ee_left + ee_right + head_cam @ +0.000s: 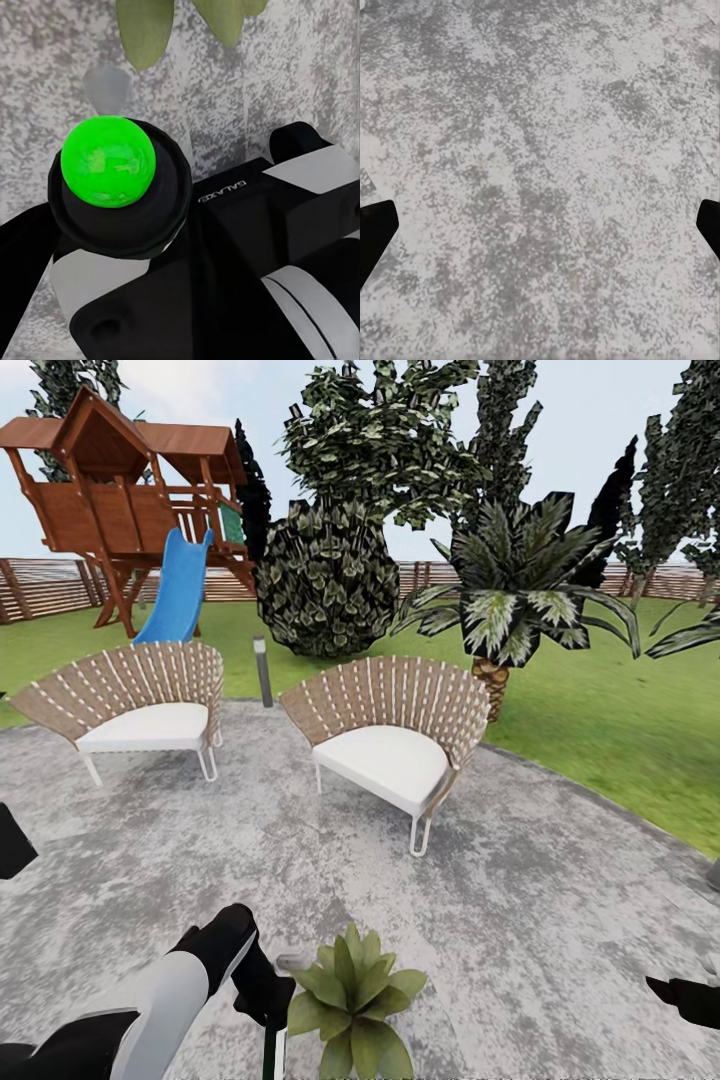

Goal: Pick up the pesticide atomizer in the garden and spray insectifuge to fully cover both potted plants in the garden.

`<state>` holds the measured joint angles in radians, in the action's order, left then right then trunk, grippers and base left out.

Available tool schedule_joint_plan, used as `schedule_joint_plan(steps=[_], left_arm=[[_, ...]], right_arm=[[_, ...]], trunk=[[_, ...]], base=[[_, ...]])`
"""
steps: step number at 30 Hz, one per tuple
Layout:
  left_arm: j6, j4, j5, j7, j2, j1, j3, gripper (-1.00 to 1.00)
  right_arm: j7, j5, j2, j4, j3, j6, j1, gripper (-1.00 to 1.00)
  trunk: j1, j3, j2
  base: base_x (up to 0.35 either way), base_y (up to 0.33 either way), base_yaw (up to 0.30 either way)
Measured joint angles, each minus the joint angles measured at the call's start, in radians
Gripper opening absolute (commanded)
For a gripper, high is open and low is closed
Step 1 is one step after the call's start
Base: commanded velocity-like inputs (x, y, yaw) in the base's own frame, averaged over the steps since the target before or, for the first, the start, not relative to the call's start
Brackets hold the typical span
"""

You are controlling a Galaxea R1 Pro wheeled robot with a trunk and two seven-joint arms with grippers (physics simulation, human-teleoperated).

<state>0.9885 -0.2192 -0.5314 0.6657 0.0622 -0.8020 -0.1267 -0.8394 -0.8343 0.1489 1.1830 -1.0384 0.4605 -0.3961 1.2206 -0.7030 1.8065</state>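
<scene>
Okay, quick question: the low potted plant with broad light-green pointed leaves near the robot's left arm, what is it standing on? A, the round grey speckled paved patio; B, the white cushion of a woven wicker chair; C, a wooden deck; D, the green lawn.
A: the low potted plant with broad light-green pointed leaves has the round grey speckled paved patio all around it, nearer than both chairs.

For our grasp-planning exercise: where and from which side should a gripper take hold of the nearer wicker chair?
On the nearer chair, probably the thin white front leg loop, from the open patio side: it's slim and bare, whereas cushion and fanned back are too broad.
</scene>
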Motion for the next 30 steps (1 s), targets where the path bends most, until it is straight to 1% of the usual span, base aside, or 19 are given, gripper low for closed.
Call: schedule_joint_plan(steps=[19, 24, 29, 30], left_arm=[[0.0, 0.0, 0.0, 0.0, 0.0, 0.0, 0.0, -1.0], [0.0, 0.004, 0.0, 0.0, 0.0, 0.0, 0.0, -1.0], [0.0, 0.006, 0.0, 0.0, 0.0, 0.0, 0.0, -1.0], [-0.003, 0.002, -0.005, -0.002, -0.001, 0.0, 0.005, -1.0]], right_arm=[[0.0, 0.0, 0.0, 0.0, 0.0, 0.0, 0.0, 1.0], [0.0, 0.0, 0.0, 0.0, 0.0, 0.0, 0.0, 1.0], [0.0, 0.0, 0.0, 0.0, 0.0, 0.0, 0.0, 1.0], [0.0, 0.0, 0.001, 0.0, -0.001, -0.001, 0.0, 1.0]], trunk=[[0.0, -0.03, 0.0], [0.0, -0.034, 0.0], [0.019, -0.05, 0.035], [0.023, -0.053, 0.042]], base=[[0.0, 0.0, 0.0], [0.0, 0.0, 0.0], [0.0, 0.0, 0.0], [0.0, 0.0, 0.0]])
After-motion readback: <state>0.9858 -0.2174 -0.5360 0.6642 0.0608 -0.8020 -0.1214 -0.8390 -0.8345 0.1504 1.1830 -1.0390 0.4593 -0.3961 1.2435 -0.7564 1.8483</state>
